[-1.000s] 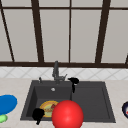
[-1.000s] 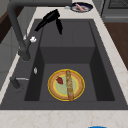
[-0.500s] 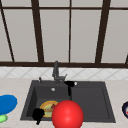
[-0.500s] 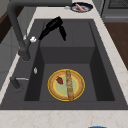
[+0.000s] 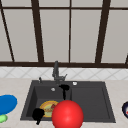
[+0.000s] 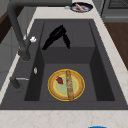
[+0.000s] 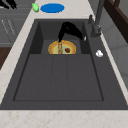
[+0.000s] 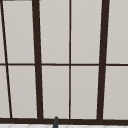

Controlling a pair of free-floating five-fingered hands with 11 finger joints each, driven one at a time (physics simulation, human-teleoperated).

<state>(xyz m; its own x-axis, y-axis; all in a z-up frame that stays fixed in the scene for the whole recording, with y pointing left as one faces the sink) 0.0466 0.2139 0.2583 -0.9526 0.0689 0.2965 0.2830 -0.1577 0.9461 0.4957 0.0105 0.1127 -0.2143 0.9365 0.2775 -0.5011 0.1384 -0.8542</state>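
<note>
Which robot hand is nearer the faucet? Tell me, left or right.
Right. The right robot hand hangs over the sink just in front of the faucet; the left robot hand is far off, at the sink's front left corner.

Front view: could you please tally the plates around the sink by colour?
Yellow round plate in the dark sink: 1
Blue round plate left of the sink: 1
Dark round plate right of the sink: 1
Total: 3
</note>
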